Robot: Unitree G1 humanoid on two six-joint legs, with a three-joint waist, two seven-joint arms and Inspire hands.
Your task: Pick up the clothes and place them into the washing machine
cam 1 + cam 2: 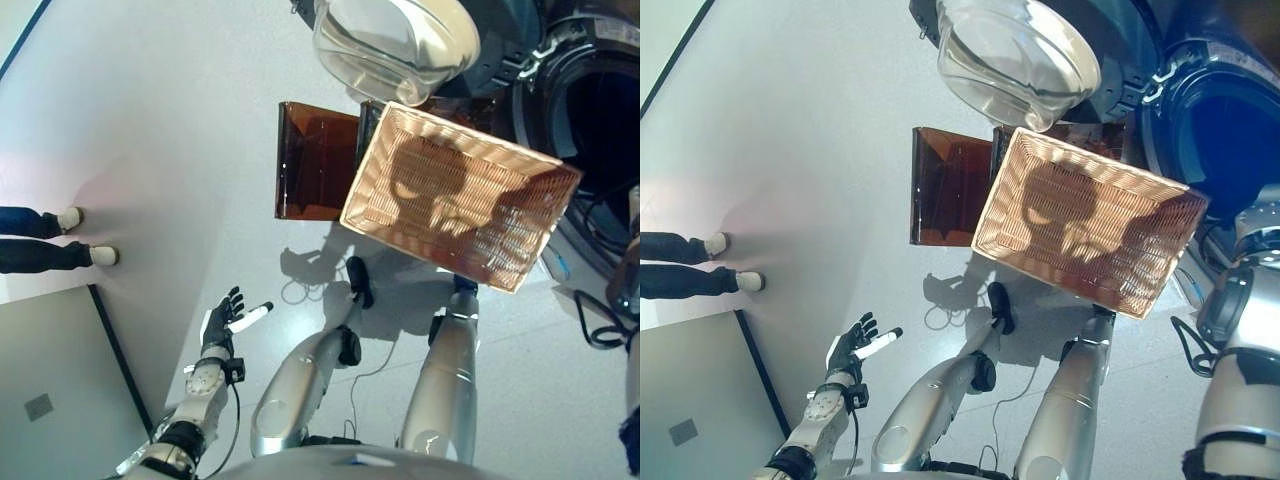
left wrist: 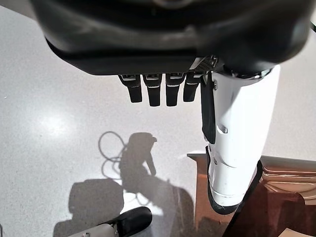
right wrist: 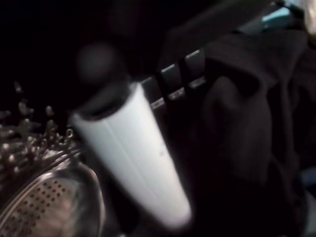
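Right hand [image 3: 138, 163] is inside the washing machine [image 1: 1225, 120] drum beside dark clothes [image 3: 247, 128], grip state unreadable; left hand [image 1: 225, 318] hangs open over the floor [image 1: 160, 140], wicker basket [image 1: 460, 195] by the open door [image 1: 395, 40].

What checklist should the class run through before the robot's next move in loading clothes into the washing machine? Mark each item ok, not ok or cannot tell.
1. Washing machine door open: ok.
2. Wicker basket emptied of clothes: ok, only shadows inside.
3. Dark garment inside the drum: ok, seen in the right wrist view.
4. Right robot hand released the garment: cannot tell.
5. Left robot hand free: ok, open over the floor, holding nothing.
6. Person's legs clear of the arms: ok, standing apart.
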